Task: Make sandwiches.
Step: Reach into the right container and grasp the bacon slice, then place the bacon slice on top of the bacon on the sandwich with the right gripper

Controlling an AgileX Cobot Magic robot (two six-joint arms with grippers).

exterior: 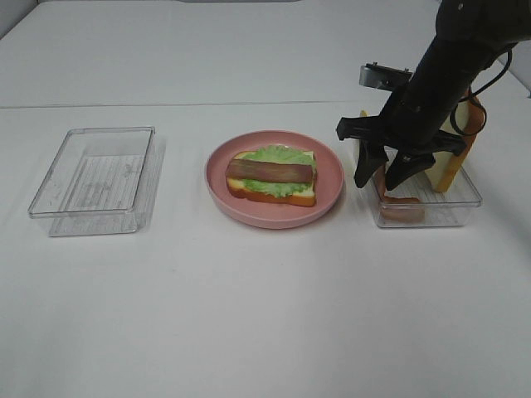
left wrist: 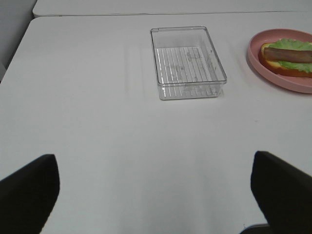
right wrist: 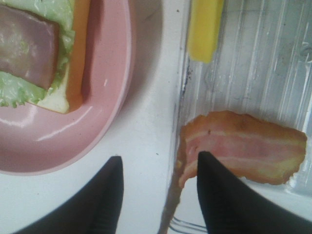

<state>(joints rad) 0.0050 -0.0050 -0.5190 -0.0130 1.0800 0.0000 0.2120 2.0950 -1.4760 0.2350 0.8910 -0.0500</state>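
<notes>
Across the smooth white worktop, a clear ribbed left tray and a matching right tray flank a glossy pink plate; supplies sit on the right and assembly happens in the middle. On that plate lies the half-built sandwich: crusted bread, frilly lettuce, one flat meat strip. The right claw hangs partly open and empty over the right tray's edge, likely lining up the wavy bacon piece near the yellow cheese. The left claw hovers parted, holding nothing.
</notes>
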